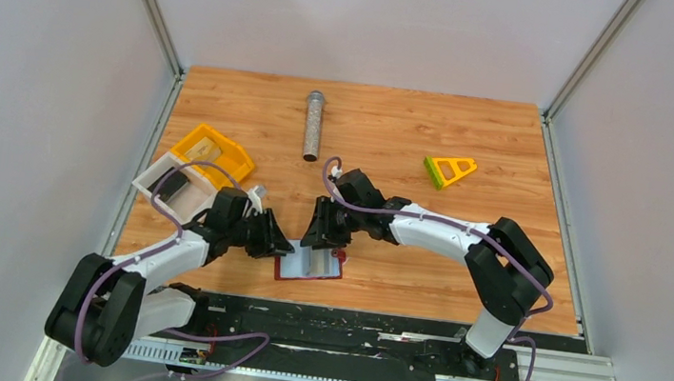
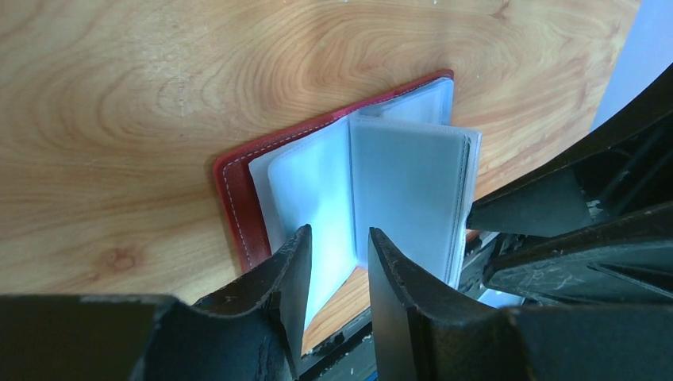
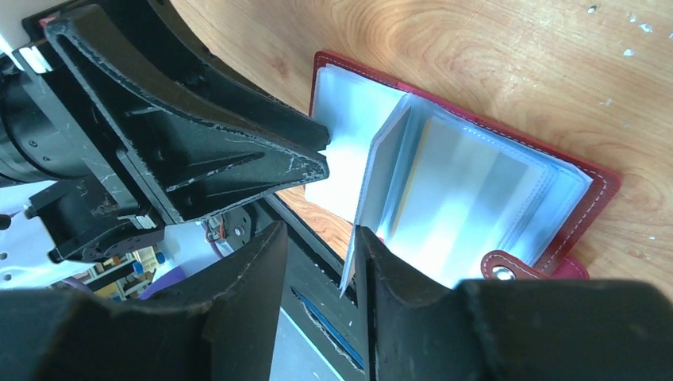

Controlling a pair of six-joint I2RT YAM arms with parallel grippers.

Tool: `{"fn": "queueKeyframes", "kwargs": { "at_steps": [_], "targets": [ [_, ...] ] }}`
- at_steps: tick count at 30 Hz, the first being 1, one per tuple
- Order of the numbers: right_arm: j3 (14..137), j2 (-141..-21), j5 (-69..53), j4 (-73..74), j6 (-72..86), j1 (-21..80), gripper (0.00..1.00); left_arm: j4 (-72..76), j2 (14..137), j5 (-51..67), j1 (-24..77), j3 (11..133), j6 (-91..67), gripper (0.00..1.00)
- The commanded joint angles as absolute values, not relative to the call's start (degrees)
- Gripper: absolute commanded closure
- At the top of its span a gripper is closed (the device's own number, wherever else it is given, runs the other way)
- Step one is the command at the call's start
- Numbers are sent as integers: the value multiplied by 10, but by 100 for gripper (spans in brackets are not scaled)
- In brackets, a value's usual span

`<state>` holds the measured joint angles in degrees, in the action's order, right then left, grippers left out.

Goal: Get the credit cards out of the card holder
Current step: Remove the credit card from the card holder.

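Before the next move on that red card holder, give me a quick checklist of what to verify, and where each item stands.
1. The card holder lies open on the table: ok.
2. The left jaws stand apart: ok.
3. The right jaws stand apart: ok.
4. One sleeve is raised beside the right jaws: ok.
5. Any card left inside the sleeves: cannot tell, the plastic is cloudy.
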<state>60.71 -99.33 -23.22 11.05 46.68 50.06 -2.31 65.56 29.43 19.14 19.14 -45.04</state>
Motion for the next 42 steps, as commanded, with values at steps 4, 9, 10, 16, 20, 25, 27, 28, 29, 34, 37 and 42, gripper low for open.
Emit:
{"fn": "queueKeyframes", "kwargs": {
  "at_steps": [4, 9, 10, 16, 20, 25, 27, 28, 29, 34, 37, 42],
  "targets": [
    [613, -997, -246, 70, 469, 504, 71, -87, 604, 241, 194, 216, -454, 59],
    [613, -1007, -243, 69, 468, 504, 77, -89, 607, 241, 193, 218, -454, 59],
    [613, -1011, -244, 69, 468, 504, 78, -89, 609, 243, 193, 218, -454, 59],
    [620, -1005, -200, 111, 453, 503, 77, -91, 616, 246, 194, 221, -445, 59],
    [624, -1001, -150, 158, 442, 499, 72, -91, 635, 254, 193, 225, -429, 61],
    [622, -1014, -141, 171, 448, 498, 68, -83, 661, 257, 193, 225, -420, 65],
    [622, -1017, -131, 176, 449, 498, 67, -78, 668, 259, 194, 222, -419, 66],
    [621, -1018, -127, 178, 449, 499, 67, -76, 670, 259, 193, 221, -417, 67],
    [621, -1019, -120, 182, 449, 499, 66, -75, 674, 259, 193, 220, -417, 68],
    [622, -1025, -105, 190, 447, 498, 66, -68, 686, 260, 193, 212, -415, 70],
    [621, -1030, -102, 193, 446, 498, 65, -64, 685, 260, 193, 209, -418, 71],
    [622, -1029, -80, 207, 440, 499, 65, -63, 681, 259, 193, 207, -419, 71]
  ]
}}
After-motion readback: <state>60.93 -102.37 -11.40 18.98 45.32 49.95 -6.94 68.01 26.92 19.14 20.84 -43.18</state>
